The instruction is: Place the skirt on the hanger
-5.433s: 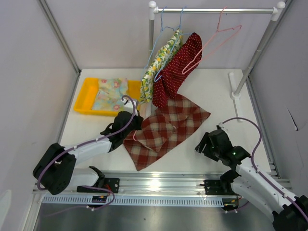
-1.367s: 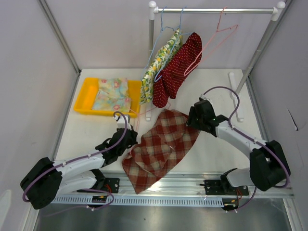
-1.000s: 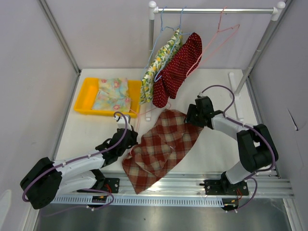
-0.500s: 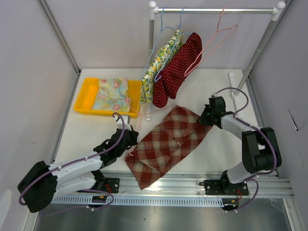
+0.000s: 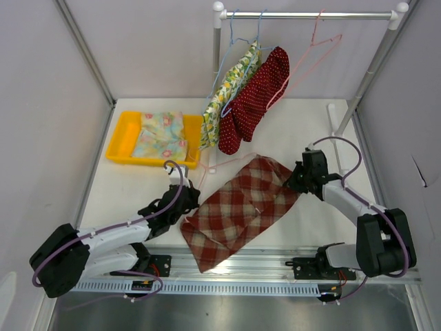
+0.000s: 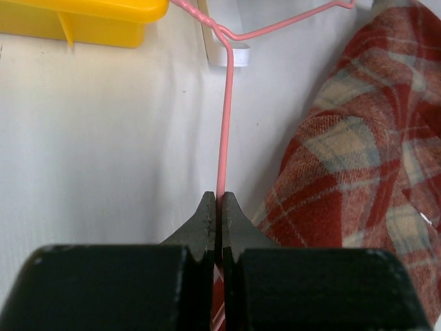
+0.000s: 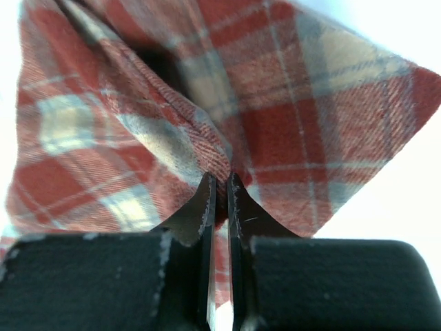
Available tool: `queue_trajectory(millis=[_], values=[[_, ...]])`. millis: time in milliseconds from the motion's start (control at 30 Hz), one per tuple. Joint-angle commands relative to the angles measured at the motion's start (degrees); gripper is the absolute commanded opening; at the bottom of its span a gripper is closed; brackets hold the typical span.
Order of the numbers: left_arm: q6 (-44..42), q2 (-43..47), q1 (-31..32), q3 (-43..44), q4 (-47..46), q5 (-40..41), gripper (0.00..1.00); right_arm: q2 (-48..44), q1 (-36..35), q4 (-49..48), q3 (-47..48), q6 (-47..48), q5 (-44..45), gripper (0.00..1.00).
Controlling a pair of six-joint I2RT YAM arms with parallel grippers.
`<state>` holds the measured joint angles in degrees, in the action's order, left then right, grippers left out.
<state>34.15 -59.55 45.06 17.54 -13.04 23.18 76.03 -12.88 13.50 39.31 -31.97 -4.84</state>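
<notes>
Skirt: your red-and-cream plaid flannel skirt [image 5: 238, 210] lies spread on the white bench [image 5: 131, 186], slanting from the near middle towards the far right.
Hanger: the pink wire hanger [image 6: 224, 124] lies partly in the skirt, with its hook side showing to the left.
Left tool [image 6: 218, 200]: you have it pinched fully closed on the hanger's straight wire.
Right tool [image 7: 219, 181]: clamped tight on a raised fold at the skirt's far right corner.
Tray: the yellow plastic tray [image 5: 120, 141] sits far left, well apart from the skirt.
</notes>
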Motion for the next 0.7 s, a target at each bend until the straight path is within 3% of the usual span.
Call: queue_trajectory(millis=[0, 267, 500, 600, 667], values=[[2.85, -0.83, -0.32, 0.74, -5.06, 5.91, 0.00, -2.90, 0.40, 4.34, -2.83, -0.64, 2.90, 0.00], [0.74, 7.59, -0.06, -3.30, -12.62, 3.90, 0.00, -4.31, 1.81, 6.10, -5.21, -0.55, 2.91, 0.00], [-1.10, 13.40, 0.29, -7.43, -19.56, -3.65, 0.00, -8.17, 1.28, 7.51, -7.84, -0.73, 2.82, 0.00], [-2.33, 13.58, 0.73, -8.57, -24.30, -7.08, 0.00, -8.97, 0.93, 7.68, -9.07, -0.99, 3.26, 0.12], [-4.08, 13.50, 2.13, -8.75, -25.98, -9.64, 0.00, -10.37, 0.49, 8.38, -9.08, -1.52, 3.52, 0.29]])
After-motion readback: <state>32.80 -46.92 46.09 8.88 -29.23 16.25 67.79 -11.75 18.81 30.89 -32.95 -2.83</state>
